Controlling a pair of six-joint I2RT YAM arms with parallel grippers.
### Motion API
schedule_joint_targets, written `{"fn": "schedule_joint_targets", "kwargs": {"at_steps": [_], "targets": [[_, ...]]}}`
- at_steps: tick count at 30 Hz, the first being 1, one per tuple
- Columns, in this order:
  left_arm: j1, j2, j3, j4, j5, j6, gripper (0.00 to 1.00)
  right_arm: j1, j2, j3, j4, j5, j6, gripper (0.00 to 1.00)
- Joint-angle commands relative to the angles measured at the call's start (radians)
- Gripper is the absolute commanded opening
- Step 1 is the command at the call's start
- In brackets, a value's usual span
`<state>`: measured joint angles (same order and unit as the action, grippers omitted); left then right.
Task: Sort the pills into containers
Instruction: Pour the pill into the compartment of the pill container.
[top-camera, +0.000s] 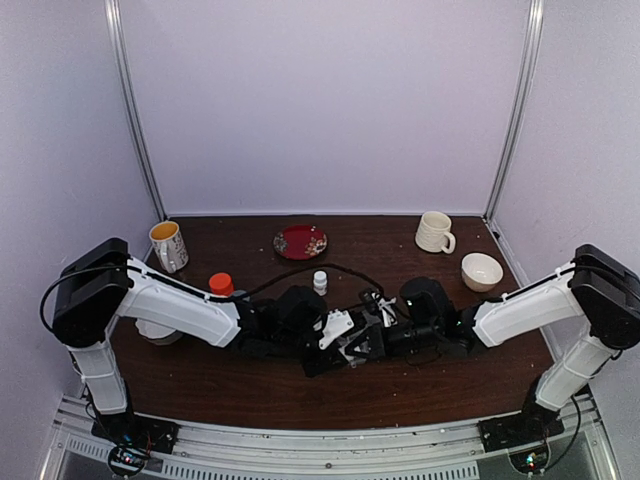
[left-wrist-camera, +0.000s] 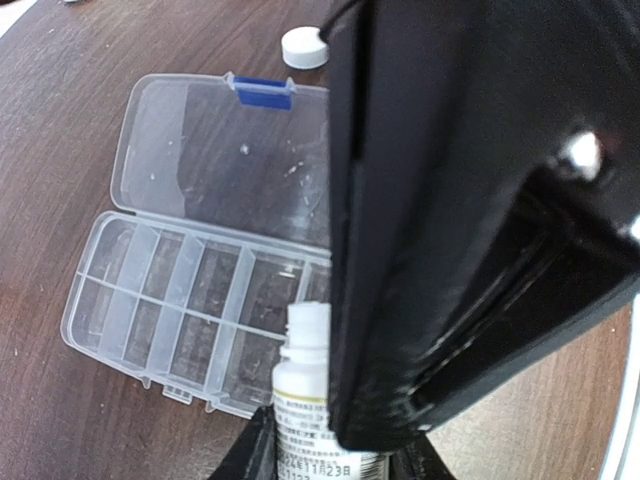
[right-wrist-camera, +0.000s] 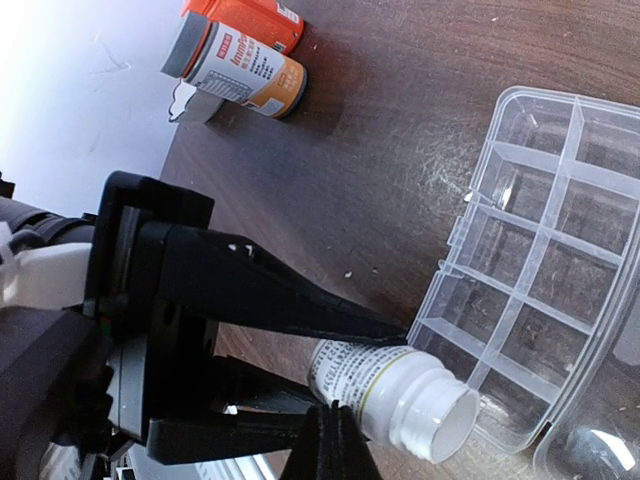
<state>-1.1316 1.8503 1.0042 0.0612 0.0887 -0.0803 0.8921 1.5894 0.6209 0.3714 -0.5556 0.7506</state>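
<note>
The clear organizer (left-wrist-camera: 190, 290) lies open on the table, its lid (left-wrist-camera: 220, 150) with a blue latch folded back. Its cells (right-wrist-camera: 540, 270) look empty; no pills show anywhere. My left gripper (left-wrist-camera: 325, 440) is shut on a small white uncapped bottle (left-wrist-camera: 305, 390). In the right wrist view that bottle (right-wrist-camera: 400, 395) is tilted, its open mouth at the organizer's near edge. My right gripper (right-wrist-camera: 330, 440) is shut and empty just beside the bottle, and its black body blocks the right half of the left wrist view. Both grippers meet at the table's middle (top-camera: 360, 335).
A white cap (left-wrist-camera: 305, 47) lies beyond the lid. An orange-capped bottle (right-wrist-camera: 245, 18) and a grey-capped bottle (right-wrist-camera: 235, 70) lie at the left. A second small white bottle (top-camera: 320, 282), a red plate (top-camera: 300, 241), two mugs (top-camera: 168, 245) (top-camera: 434, 232) and a bowl (top-camera: 482, 270) stand behind.
</note>
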Motion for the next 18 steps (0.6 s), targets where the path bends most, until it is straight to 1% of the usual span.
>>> {"fn": "schedule_joint_targets", "kwargs": {"at_steps": [1,4,6,7,8,10,13,15,18], "targets": [[-0.003,0.006,0.033,-0.007,0.003,0.011,0.0,0.004,-0.061,-0.05,0.137,0.012,0.04,0.0],[-0.003,0.005,0.037,-0.007,0.005,0.012,0.0,0.004,-0.046,-0.073,0.238,-0.026,0.083,0.0],[-0.003,0.006,0.04,-0.01,0.004,0.014,0.0,0.004,-0.016,-0.076,0.272,-0.046,0.107,0.0],[-0.003,0.006,0.042,-0.013,0.004,0.014,0.0,0.004,0.001,-0.072,0.258,-0.04,0.106,0.0],[-0.003,0.006,0.043,-0.014,0.004,0.016,0.0,0.004,0.019,-0.06,0.211,-0.024,0.094,0.0],[-0.003,0.005,0.045,-0.017,0.004,0.016,0.0,0.004,0.038,-0.019,0.05,0.028,0.032,0.0],[-0.002,0.006,0.049,-0.021,0.006,0.017,0.0,0.004,-0.009,0.002,-0.062,0.091,-0.029,0.0],[-0.003,0.005,0.051,-0.021,0.007,0.018,0.0,0.004,-0.064,-0.001,-0.07,0.108,-0.04,0.0],[-0.002,0.006,0.053,-0.024,0.008,0.02,0.0,0.004,-0.134,-0.032,0.033,0.074,-0.013,0.0]]}}
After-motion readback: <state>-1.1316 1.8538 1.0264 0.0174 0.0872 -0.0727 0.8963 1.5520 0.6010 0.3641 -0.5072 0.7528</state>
